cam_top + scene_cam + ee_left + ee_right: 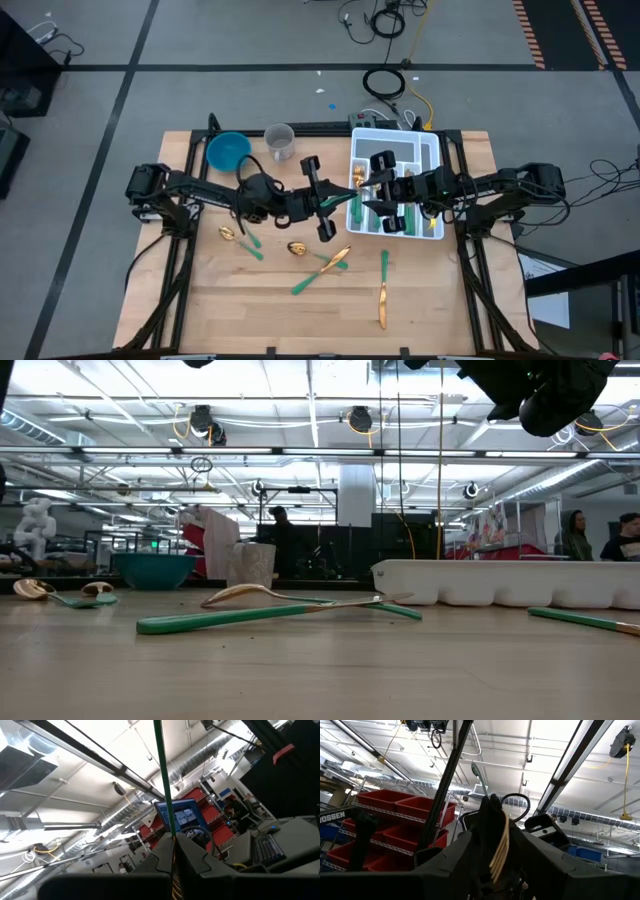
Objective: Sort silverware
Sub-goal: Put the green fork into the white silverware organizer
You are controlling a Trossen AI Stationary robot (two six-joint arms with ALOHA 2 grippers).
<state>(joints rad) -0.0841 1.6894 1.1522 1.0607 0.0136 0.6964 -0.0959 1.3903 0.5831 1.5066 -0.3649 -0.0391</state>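
Green-handled fork sits pinched in left gripper, gold head offered toward right gripper, jaws part-open around it above tray at 3 o'clock: likely a handover. Loose silverware lies at 6 o'clock.

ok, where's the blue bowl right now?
High view: the round blue bowl sits near the table's far edge on the left side, just left of the grey mug, beyond the left arm.

I see a gold-headed, green-handled fork between my dark left gripper and dark right gripper. Beneath the right one, a white plastic tray; near the left, a blue round bowl.
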